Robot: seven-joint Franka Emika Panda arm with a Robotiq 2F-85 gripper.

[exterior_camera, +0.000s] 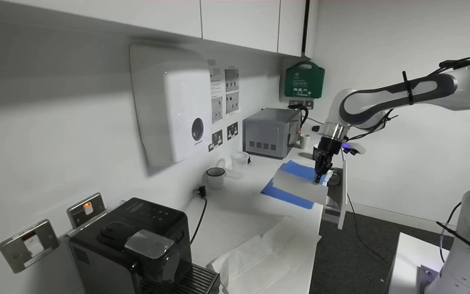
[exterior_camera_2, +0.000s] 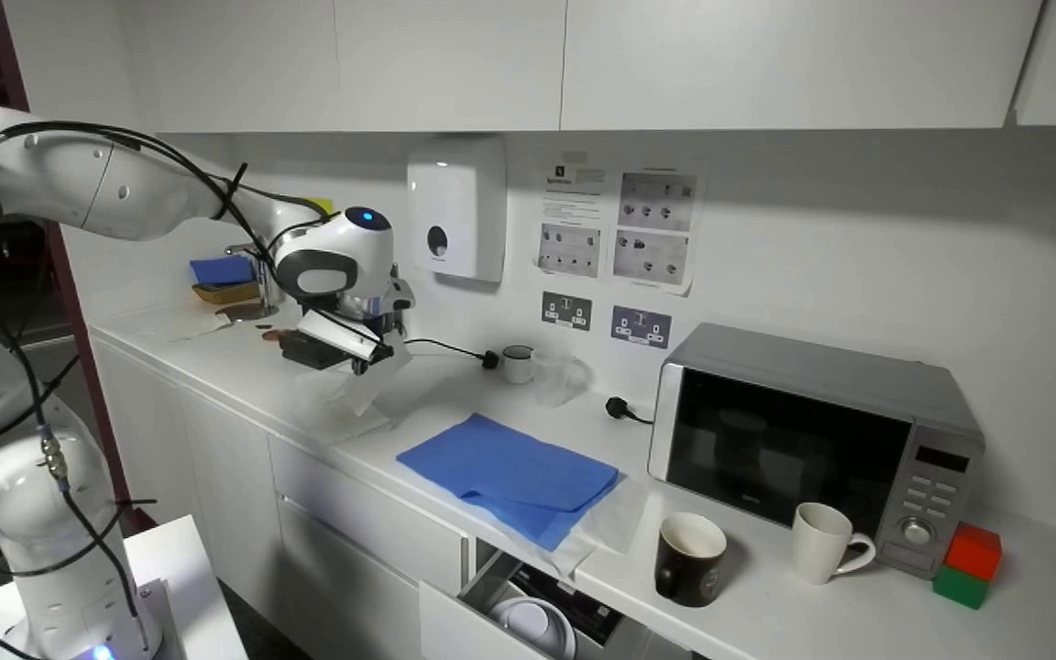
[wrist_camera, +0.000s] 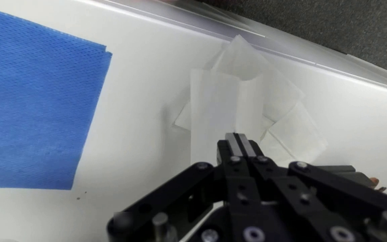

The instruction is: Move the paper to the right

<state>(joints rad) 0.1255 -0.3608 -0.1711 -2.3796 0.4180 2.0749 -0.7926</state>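
My gripper (wrist_camera: 236, 135) is shut on a sheet of white paper (wrist_camera: 210, 107), with a crease running up to the fingertips. In the wrist view the sheet hangs above more white paper (wrist_camera: 297, 134) spread on the counter. An exterior view shows the gripper (exterior_camera: 317, 179) pointing down and pinching the paper (exterior_camera: 294, 185), which covers part of a blue sheet (exterior_camera: 290, 197) from that angle. Elsewhere, the held paper (exterior_camera_2: 379, 378) is partly hidden behind the wrist. The blue sheet (exterior_camera_2: 514, 467) lies flat, apart from the gripper.
An open drawer (exterior_camera_2: 482, 623) juts from the counter (exterior_camera_2: 308, 403). Beyond the blue sheet stand a microwave (exterior_camera_2: 821, 385), a dark mug (exterior_camera_2: 688, 564) and a white mug (exterior_camera_2: 821, 541). A coffee machine (exterior_camera: 129, 241) and cup (exterior_camera: 216, 179) stand near the wall. White sheets (exterior_camera: 267, 257) lie beside the machine.
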